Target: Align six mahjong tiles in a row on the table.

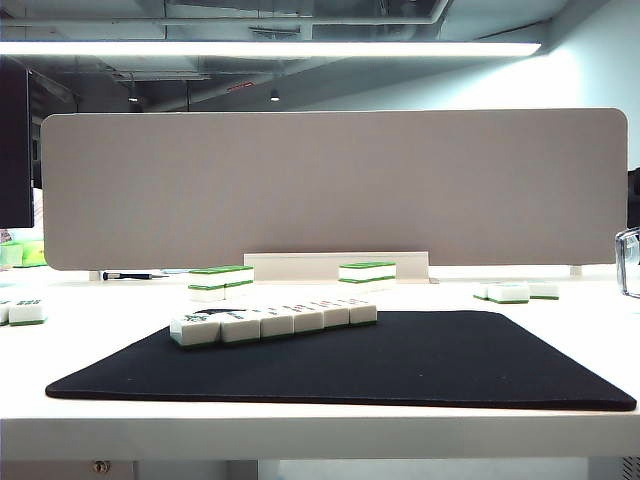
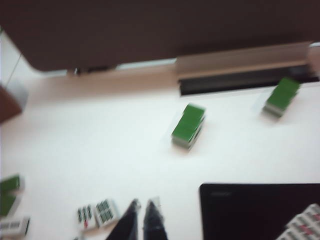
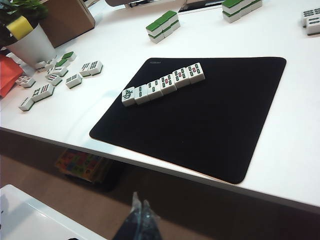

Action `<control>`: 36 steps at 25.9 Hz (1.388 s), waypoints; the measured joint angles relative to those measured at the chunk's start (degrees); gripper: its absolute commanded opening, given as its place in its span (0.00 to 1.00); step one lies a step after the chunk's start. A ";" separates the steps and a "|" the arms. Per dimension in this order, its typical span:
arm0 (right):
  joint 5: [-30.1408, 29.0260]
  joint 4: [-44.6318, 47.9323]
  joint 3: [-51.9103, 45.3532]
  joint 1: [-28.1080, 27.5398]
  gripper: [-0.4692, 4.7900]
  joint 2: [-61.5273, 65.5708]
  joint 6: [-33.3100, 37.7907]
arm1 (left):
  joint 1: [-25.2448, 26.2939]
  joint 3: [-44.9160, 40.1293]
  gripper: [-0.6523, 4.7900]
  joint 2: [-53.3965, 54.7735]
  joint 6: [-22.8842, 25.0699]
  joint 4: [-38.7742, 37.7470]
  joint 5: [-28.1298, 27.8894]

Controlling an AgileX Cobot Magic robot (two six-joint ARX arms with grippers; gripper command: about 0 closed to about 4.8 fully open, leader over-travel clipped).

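Several white mahjong tiles [image 1: 275, 322] with green bases lie face up, side by side in one slanted row at the back left of a black mat [image 1: 400, 365] on the white table [image 1: 300, 435]. The right wrist view shows the same row [image 3: 163, 83]. One end of the row [image 2: 306, 227] peeks into the blurred left wrist view. My left gripper [image 2: 143, 206] is shut and empty, held high and pointing toward the table left of the mat. My right gripper [image 3: 140, 202] is shut and empty, held off the table's front edge. Neither gripper shows in the exterior view.
Green-topped tile stacks [image 1: 220, 282] [image 1: 367, 272] [image 1: 515, 291] stand behind the mat, before the grey divider panel [image 1: 330, 185]. Two loose face-up tiles [image 2: 97, 214] lie to the left of the mat. More loose tiles [image 3: 50, 80], a white pot [image 3: 30, 45] and a cardboard box [image 3: 67, 17] are at the far left.
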 measured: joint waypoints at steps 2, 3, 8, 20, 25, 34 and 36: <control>0.00 0.00 0.00 0.00 0.09 0.00 0.00 | 2.05 -9.44 0.15 -4.04 -1.66 4.26 0.00; 0.00 0.00 0.00 0.00 0.09 0.00 0.00 | 2.91 -13.49 0.15 -5.84 -2.60 6.27 0.00; 0.02 0.00 0.00 0.00 0.09 0.00 0.00 | 7.63 -35.65 0.15 -15.45 -6.16 19.19 -0.02; 0.02 0.00 -0.02 0.00 0.09 0.00 0.00 | 15.19 -74.71 0.15 -40.28 -8.26 39.63 -0.02; -0.02 0.00 0.00 0.00 0.09 0.00 0.00 | 18.91 -80.48 0.15 -48.41 -8.26 40.37 0.87; 0.00 0.00 0.00 0.00 0.09 0.00 0.00 | 25.86 -88.11 0.15 -59.80 -6.60 39.65 6.25; -0.02 0.00 0.00 0.00 0.09 0.00 0.00 | 26.21 -88.06 0.15 -62.07 -4.98 37.59 7.76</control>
